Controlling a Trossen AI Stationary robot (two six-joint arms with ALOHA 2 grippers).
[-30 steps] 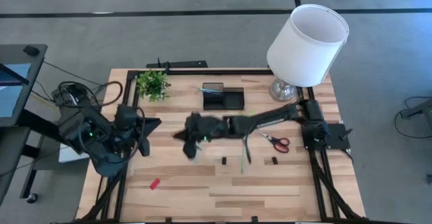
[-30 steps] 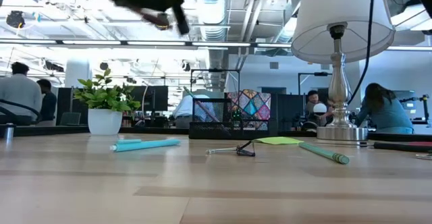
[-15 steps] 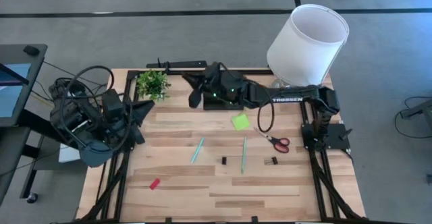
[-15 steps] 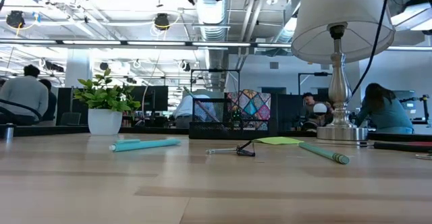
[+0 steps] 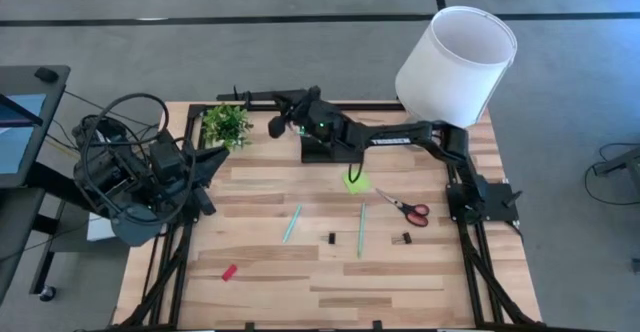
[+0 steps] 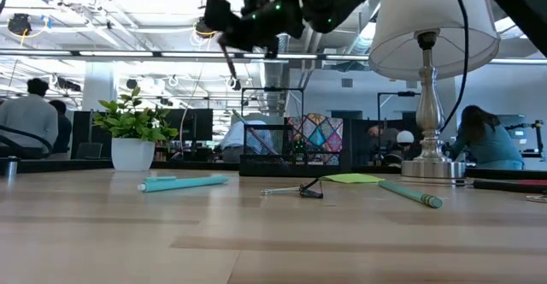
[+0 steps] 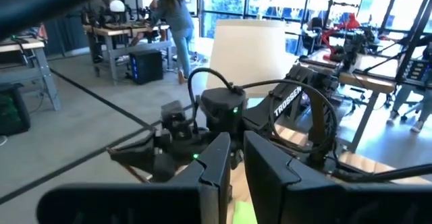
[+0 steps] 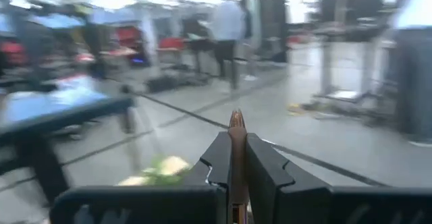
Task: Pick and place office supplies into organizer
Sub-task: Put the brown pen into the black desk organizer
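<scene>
My right gripper point(image 5: 283, 112) point(image 6: 218, 19) reaches over the table's far edge, left of the black organizer point(image 5: 345, 152) point(image 6: 291, 147), shut on a brown pencil point(image 8: 235, 126). On the table lie a lime sticky-note pad point(image 5: 355, 180), a teal pen point(image 5: 292, 223), a green pen point(image 5: 361, 229), red-handled scissors point(image 5: 405, 209), two black clips point(image 5: 331, 238) and a red eraser point(image 5: 229, 271). My left gripper point(image 5: 212, 162) point(image 7: 236, 153) waits shut at the table's left edge, high up, holding nothing. My right gripper pinches the pencil's shaft point(image 8: 235, 158) between its two fingers, which are about level and point toward the table's far left. One pencil end point(image 8: 235, 116) sticks out past the fingertips. In the low view the pencil point(image 6: 228, 62) slants down below the fingers, high above the table.
A potted plant point(image 5: 226, 124) stands at the far left, close to my right gripper. A white-shaded lamp point(image 5: 455, 67) stands at the far right, above my right arm. People sit at desks in the room beyond.
My right gripper has swung from over the table's middle toward the far edge, past the organizer, with the pencil, and has tipped up to about level. My left gripper has rolled at the wrist and risen slightly at the left edge.
</scene>
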